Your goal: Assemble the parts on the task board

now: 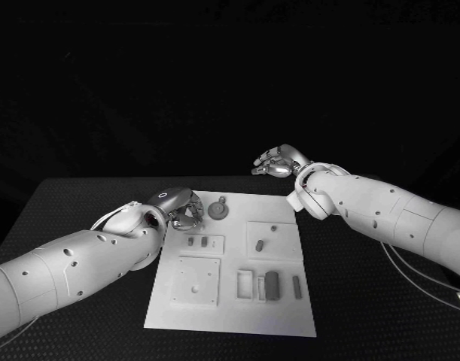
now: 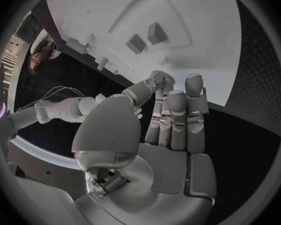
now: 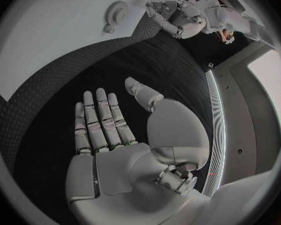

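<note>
The white task board (image 1: 230, 301) lies mid-table, also seen in the left wrist view (image 2: 203, 30) and the right wrist view (image 3: 47, 40). A round toothed part (image 1: 219, 207) (image 3: 117, 12) sits near its far left corner. Two small blocks (image 1: 197, 242) (image 2: 147, 37) stand in a recess in front of it. My left hand (image 1: 181, 210) (image 2: 165, 120) (image 3: 178, 15) hovers at the board's far left edge beside the toothed part, fingers curled and side by side, with nothing seen in it. My right hand (image 1: 278, 162) (image 3: 109, 130) floats beyond the far edge, palm flat, empty.
Further parts lie on the board: an oval piece (image 1: 260, 244), a square plate (image 1: 197, 280), and upright pieces in slots (image 1: 271, 283) near the front. Black table (image 1: 67, 210) surrounds the board on every side.
</note>
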You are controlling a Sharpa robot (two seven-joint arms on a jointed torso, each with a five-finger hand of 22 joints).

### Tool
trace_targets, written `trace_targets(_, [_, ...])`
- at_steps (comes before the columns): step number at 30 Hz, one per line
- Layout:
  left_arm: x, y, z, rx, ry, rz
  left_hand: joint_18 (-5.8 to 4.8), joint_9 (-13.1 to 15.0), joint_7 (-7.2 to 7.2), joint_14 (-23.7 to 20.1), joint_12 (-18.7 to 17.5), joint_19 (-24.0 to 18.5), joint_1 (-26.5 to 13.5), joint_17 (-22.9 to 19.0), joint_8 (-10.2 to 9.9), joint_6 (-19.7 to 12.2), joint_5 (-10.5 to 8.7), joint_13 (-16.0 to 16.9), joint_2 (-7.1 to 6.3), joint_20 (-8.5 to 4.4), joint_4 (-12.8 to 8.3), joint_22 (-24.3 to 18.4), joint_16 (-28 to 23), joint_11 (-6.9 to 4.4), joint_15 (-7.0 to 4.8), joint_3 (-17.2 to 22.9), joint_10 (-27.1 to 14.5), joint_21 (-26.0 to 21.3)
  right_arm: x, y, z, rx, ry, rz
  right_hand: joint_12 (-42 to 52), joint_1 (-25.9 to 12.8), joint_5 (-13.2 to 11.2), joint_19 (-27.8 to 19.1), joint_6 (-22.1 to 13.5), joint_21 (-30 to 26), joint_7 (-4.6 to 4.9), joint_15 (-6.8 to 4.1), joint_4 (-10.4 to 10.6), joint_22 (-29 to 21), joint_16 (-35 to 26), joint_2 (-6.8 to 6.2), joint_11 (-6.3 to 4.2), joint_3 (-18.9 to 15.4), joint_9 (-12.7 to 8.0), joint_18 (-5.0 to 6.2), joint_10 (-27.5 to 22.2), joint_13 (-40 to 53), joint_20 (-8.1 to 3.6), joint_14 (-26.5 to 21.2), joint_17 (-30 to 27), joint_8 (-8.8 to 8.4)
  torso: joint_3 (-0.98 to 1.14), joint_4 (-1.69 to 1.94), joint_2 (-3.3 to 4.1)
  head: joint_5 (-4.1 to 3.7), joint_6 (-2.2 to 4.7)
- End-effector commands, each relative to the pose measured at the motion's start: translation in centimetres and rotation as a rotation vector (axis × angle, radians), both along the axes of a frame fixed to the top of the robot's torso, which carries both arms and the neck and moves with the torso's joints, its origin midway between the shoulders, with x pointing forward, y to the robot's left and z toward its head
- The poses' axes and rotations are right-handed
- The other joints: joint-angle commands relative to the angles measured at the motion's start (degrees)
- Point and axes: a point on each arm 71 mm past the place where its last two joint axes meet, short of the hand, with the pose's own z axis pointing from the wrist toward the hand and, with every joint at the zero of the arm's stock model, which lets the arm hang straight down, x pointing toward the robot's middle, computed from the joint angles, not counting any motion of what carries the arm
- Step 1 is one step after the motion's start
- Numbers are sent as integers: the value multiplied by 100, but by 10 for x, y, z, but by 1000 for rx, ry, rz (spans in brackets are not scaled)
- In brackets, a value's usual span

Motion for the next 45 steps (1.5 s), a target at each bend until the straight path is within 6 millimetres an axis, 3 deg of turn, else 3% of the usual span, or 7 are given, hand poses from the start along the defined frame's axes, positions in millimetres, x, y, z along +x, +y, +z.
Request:
trace_targets(1, [0,2,-2,9,29,-3,496,10,0,32,-1,27,-56,-8,19,38,25,10,3,-29,-8,130,23,-2,-27,33,28,25,-1,2,0,0,-1,18,-21,-33,-9,31,-30,-37,92,10,4,8,-34,-1,19,-4,-6,-83,5,-4,-11,-36,7,18,0,-4,3,-2,-8])
trace_targets(45, [1,-7,-14,73,60,-28,490,10,6,35,-35,24,-69,-24,5,20,26,9,13,-38,-16,130,31,0,-26,43,23,31,0,3,0,1,-1,19,-20,-34,-9,40,-31,-60,92,10,3,29,-39,3,19,-4,-14,-83,5,-4,-11,-36,13,26,4,-8,8,-10,-43])
